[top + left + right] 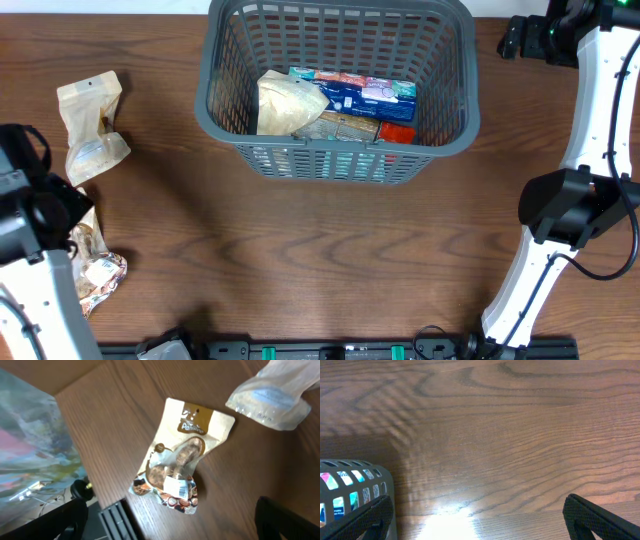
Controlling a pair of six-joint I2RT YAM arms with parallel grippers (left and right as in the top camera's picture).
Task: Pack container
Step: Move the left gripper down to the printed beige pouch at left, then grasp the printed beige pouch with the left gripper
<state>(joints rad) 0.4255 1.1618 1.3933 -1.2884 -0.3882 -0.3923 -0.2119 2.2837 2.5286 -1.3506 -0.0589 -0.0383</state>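
At the far left, the left end effector hangs over the desk with its fingers spread wide and nothing between them. A brown snack packet lies flat below the gap, near the desk's front edge. Farther back on the same side lies a pale pouch, apart from the packet.

The container stands at the middle of the desk's far side, well apart from the left end effector and off to its right. Inside it are a beige pouch, a blue packet and a red packet, packed close together on the floor.

At the right, the right end effector is also spread open and empty, over bare wood. It is near the container's right side. In the right wrist view, a rounded corner of the container shows at the lower left edge, beside one finger; I cannot tell whether they touch.
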